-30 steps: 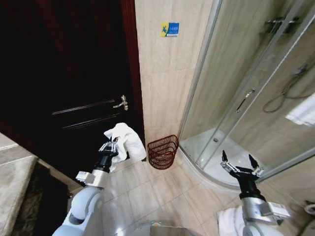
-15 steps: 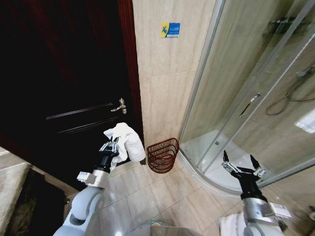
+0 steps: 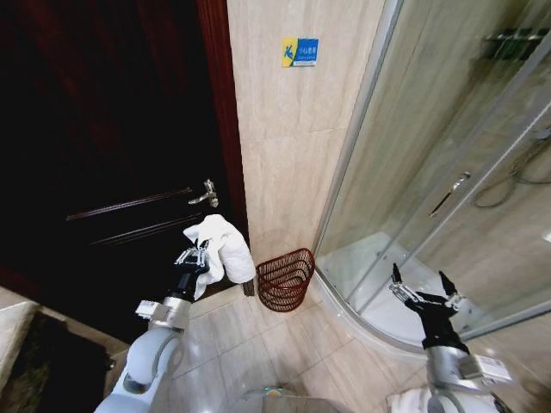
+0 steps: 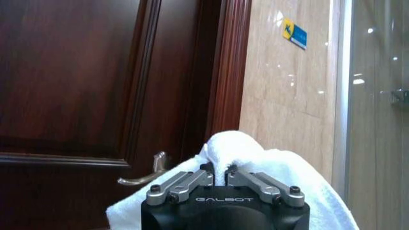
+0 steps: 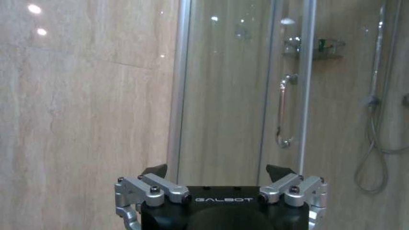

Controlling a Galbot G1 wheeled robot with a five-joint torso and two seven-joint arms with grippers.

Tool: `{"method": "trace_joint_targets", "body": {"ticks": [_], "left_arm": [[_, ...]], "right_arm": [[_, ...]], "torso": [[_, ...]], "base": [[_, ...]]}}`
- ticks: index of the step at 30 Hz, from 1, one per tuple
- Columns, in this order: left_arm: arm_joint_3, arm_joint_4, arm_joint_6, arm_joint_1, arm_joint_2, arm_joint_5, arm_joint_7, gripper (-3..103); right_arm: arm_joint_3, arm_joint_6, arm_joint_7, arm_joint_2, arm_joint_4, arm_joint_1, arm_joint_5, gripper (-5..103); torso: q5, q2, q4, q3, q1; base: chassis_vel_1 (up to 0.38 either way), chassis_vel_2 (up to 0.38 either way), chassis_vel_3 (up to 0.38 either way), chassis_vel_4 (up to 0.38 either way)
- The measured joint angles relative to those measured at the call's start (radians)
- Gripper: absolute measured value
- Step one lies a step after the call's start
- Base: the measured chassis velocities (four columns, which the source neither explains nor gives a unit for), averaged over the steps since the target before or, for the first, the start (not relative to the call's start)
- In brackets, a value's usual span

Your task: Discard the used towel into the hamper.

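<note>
A white used towel (image 3: 224, 244) hangs bunched from my left gripper (image 3: 193, 255), which is shut on it in front of the dark door. The left wrist view shows the towel (image 4: 255, 158) pinched between the closed fingers (image 4: 191, 182) and draping to both sides. The hamper (image 3: 285, 278), a small reddish-brown open-weave basket, stands on the floor against the tiled wall, to the right of the towel and lower. My right gripper (image 3: 424, 286) hovers open with nothing in it near the shower base; its spread fingers (image 5: 153, 184) face the shower enclosure.
A dark wooden door (image 3: 103, 155) with a metal lever handle (image 3: 205, 194) stands behind the towel. A curved glass shower enclosure (image 3: 430, 172) with a raised white base (image 3: 362, 258) lies right of the hamper. Beige floor tiles (image 3: 250, 344) stretch in front of it.
The whole head view has shifted, so the camera moved: door, wall and hamper sit a little differently in frame. The left gripper keeps its hold on the towel; the right gripper stays open.
</note>
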Motion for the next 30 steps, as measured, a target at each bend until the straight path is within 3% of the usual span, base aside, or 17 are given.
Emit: {"method": "trace_joint_targets", "body": {"ticks": [8,16,24,30], "left_arm": [[-0.002,0.009,-0.001,0.000,0.008,0.002,0.001,7],[0.066,0.084,-0.019,-0.050,0.052,0.000,0.037,7],[0.188,0.195,-0.018,-0.164,0.087,-0.003,0.039,7],[0.311,0.365,-0.024,-0.355,0.103,-0.003,0.034,7]], "right_arm": [[-0.006,-0.008,0.008,0.000,-0.002,0.010,-0.004,100],[-0.003,-0.006,0.019,0.000,-0.007,0.004,-0.001,100],[-0.004,-0.004,0.038,0.000,-0.007,0.016,0.000,100],[-0.010,-0.007,0.039,0.000,-0.008,0.027,-0.012,100]], "torso": [[0.0002,0.000,0.0000,0.000,-0.001],[0.0001,0.000,-0.0004,0.000,-0.001],[0.0001,0.000,0.0002,0.000,-0.001],[0.0003,0.000,0.0000,0.000,-0.001]], "base": [[-0.012,-0.020,-0.029,-0.012],[-0.048,-0.061,-0.053,-0.044],[0.000,0.000,0.000,0.000],[0.000,0.000,0.000,0.000]]}}
